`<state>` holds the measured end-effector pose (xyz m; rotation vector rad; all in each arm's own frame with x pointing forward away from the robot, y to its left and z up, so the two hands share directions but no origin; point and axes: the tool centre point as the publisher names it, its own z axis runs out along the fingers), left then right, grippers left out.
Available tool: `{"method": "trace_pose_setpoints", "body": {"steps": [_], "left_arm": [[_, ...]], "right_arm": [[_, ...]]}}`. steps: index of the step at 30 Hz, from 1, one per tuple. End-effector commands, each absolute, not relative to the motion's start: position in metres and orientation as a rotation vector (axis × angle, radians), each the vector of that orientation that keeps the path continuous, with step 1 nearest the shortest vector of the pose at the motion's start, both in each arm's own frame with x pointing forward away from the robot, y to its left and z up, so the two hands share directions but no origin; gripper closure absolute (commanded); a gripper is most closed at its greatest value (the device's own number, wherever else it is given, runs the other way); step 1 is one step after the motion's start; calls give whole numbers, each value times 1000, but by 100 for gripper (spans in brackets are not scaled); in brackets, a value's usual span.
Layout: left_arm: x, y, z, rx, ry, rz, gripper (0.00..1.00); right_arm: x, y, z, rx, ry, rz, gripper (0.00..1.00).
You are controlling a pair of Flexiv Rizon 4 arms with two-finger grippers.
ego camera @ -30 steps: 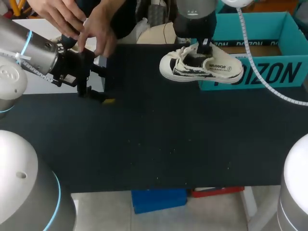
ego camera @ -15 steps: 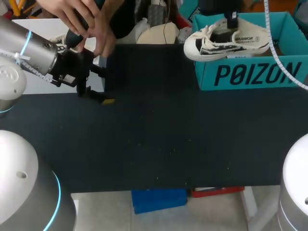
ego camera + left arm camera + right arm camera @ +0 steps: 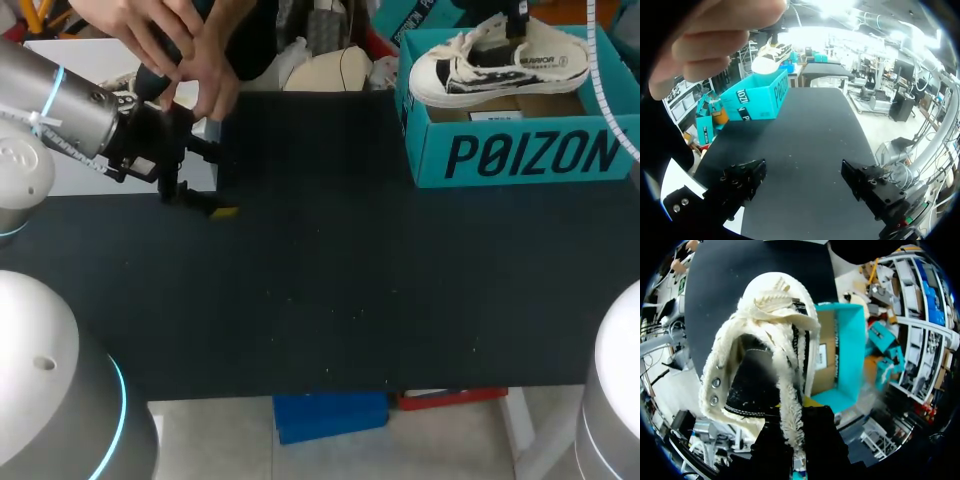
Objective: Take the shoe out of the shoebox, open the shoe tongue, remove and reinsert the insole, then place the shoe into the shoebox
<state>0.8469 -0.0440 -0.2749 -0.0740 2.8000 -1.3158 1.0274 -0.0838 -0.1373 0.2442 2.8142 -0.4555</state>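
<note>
A cream low-top shoe (image 3: pixel 500 62) with black marks hangs tilted over the open teal shoebox (image 3: pixel 520 152) at the back right. My right gripper (image 3: pixel 514 28) is shut on its collar from above. In the right wrist view the shoe (image 3: pixel 765 355) fills the space ahead of the gripper (image 3: pixel 801 412), with the shoebox (image 3: pixel 842 355) under it. My left gripper (image 3: pixel 198 195) stands open at the table's left edge, nothing between its fingers (image 3: pixel 742 180). The left wrist view shows the shoebox (image 3: pixel 757 97) and the shoe (image 3: pixel 774 50) far ahead.
A person's hands (image 3: pixel 170 50) rest on my left arm's wrist, and a hand (image 3: pixel 715 40) covers part of the left wrist view. A white box stands under the left arm. The black table mat (image 3: pixel 330 270) spans the middle.
My right arm has carried the shoe to the right and back, from over the mat to above the shoebox. The left arm kept still; the hands on it shifted slightly.
</note>
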Motion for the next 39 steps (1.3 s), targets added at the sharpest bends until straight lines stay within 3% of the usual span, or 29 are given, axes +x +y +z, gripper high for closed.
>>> {"method": "trace_pose_setpoints", "body": {"steps": [1,21,39], "left_arm": [[848,-50,-276,-75,2804,-1304,0],[848,-50,-276,-75,2804,-1304,0],[848,-50,-276,-75,2804,-1304,0]], "right_arm": [[1028,-83,-135,247,2816,-459,100],[1058,-114,-138,19,3044,-295,100],[1089,-131,-168,179,3161,-313,100]]}}
